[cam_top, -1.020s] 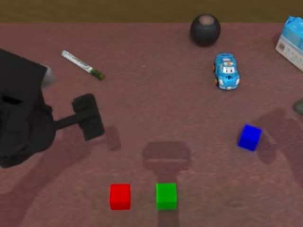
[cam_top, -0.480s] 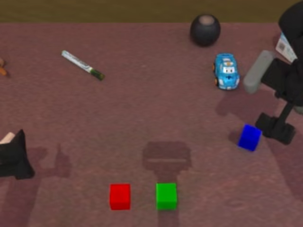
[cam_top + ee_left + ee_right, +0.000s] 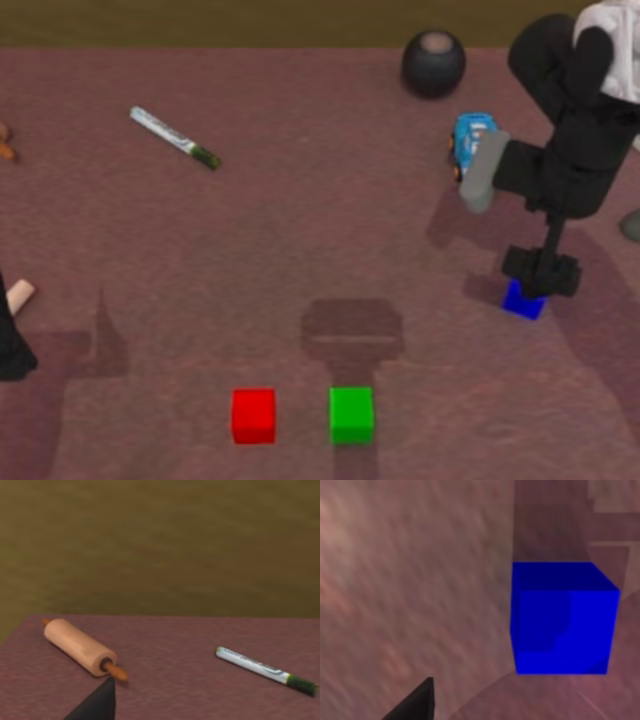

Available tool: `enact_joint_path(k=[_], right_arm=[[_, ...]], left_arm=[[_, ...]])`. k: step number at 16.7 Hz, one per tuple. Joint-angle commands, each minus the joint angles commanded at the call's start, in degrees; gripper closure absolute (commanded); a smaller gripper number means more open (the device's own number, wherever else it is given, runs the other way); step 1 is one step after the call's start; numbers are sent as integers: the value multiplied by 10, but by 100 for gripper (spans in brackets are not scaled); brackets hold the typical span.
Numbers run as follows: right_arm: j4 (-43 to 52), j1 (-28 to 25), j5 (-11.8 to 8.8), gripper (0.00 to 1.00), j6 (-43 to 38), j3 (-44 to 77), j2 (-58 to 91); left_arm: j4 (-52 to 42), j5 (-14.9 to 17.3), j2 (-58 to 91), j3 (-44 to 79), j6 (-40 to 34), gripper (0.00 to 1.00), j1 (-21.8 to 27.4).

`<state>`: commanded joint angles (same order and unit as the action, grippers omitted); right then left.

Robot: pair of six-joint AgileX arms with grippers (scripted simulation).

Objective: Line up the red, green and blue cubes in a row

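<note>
Blue cube (image 3: 522, 300), at four o'clock on the table and well apart from the red cube (image 3: 253, 415) and green cube (image 3: 351, 414) at six, sits under the right gripper (image 3: 541, 273), jaw state unreadable; likely light, rigid, best pinched across opposite flat faces.

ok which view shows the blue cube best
The right wrist view: the blue cube fills much of it, unobstructed. In the top view the right gripper covers only the back of it, leaving more than half showing. The left wrist view doesn't show it.
</note>
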<state>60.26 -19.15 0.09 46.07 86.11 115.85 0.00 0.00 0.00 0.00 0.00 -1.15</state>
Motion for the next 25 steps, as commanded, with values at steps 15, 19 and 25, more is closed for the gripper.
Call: enact_joint_path(k=[15, 19, 25], right_arm=[[-159, -1, 1, 0, -2, -88, 71], [-159, -1, 1, 8, -2, -88, 71], [-159, -1, 1, 53, -2, -88, 71]], left_arm=[[0, 0, 0, 0, 0, 0, 0], [0, 0, 0, 0, 0, 0, 0], [0, 0, 0, 0, 0, 0, 0]])
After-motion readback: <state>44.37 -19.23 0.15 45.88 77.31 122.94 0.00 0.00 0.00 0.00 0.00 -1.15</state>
